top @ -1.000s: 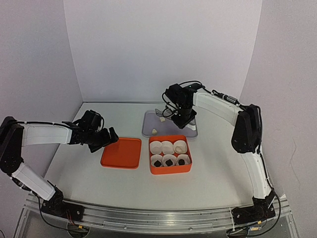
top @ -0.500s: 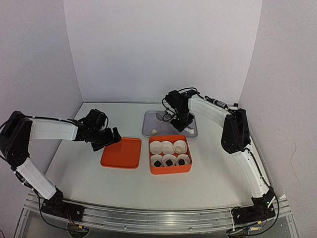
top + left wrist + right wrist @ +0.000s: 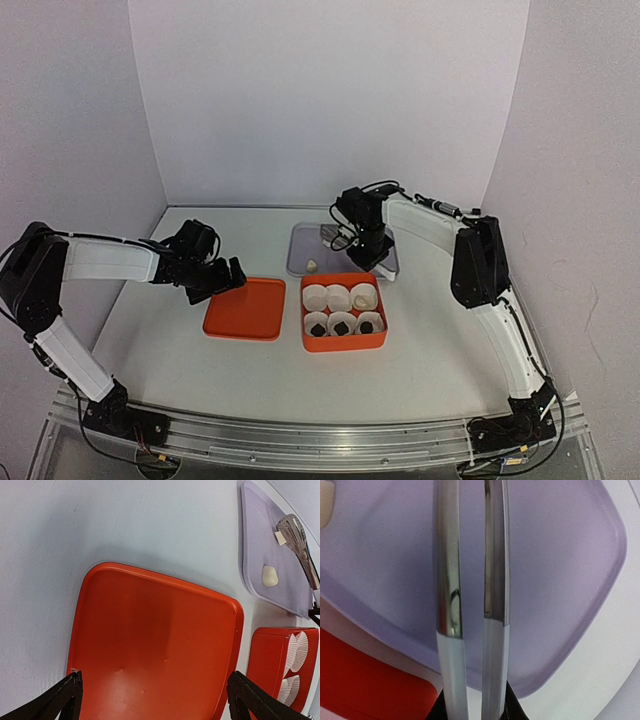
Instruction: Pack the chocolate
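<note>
right claw (image 3: 366,248): clamped on shiny metal tongs (image 3: 470,580), arms squeezed near-parallel over flat lavender plastic tray (image 3: 560,555)
left claw (image 3: 155,680): fingers wide apart above flat orange plastic lid (image 3: 155,630), lower centre of wrist view
dark chocolate lumps (image 3: 342,325): three, in white pleated paper cups (image 3: 339,296), near row of square orange box (image 3: 345,343), centre of top view
loose cream chocolate lump (image 3: 270,575): on tray, near left part
second cream lump (image 3: 281,538): at tong tips; pinched or not, cannot tell

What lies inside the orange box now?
The box holds six paper cups. Each of the three near cups holds a dark chocolate. The far cups look white inside; whether they are filled is too small to tell. The cups cover the floor.
</note>
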You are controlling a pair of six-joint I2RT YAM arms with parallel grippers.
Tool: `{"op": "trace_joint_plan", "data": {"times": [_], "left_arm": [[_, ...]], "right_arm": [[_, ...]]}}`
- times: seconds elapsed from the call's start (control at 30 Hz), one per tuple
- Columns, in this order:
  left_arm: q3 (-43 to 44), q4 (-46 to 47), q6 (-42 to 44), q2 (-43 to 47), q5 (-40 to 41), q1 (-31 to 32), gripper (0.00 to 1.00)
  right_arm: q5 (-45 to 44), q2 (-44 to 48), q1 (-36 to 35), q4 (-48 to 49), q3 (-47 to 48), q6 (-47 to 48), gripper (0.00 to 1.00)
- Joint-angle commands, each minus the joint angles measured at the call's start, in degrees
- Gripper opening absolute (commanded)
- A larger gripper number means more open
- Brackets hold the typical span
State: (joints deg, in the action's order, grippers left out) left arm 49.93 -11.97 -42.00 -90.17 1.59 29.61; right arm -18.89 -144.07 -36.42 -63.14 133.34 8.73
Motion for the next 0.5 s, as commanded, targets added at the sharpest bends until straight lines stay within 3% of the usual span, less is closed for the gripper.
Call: {"op": "trace_joint_plan", "data": {"times": [0.0, 0.27, 0.47], "left_arm": [[1.25, 1.26, -0.08, 0.99, -0.54, -0.25, 1.00], [-0.15, 1.88, -0.55, 2.97, -0.73, -0.25, 1.00], [-0.46, 2.13, -0.58, 3.76, -1.40, -0.25, 1.00]], "right_arm": [[-0.38, 8.08, -0.35, -0.11, 0.42, -1.02, 0.10], [0.59, 14.85, -0.62, -0.03, -4.12, -1.86, 0.08], [5.75, 25.37, -1.72, -0.13, -16.11, -4.66, 0.08]]}}
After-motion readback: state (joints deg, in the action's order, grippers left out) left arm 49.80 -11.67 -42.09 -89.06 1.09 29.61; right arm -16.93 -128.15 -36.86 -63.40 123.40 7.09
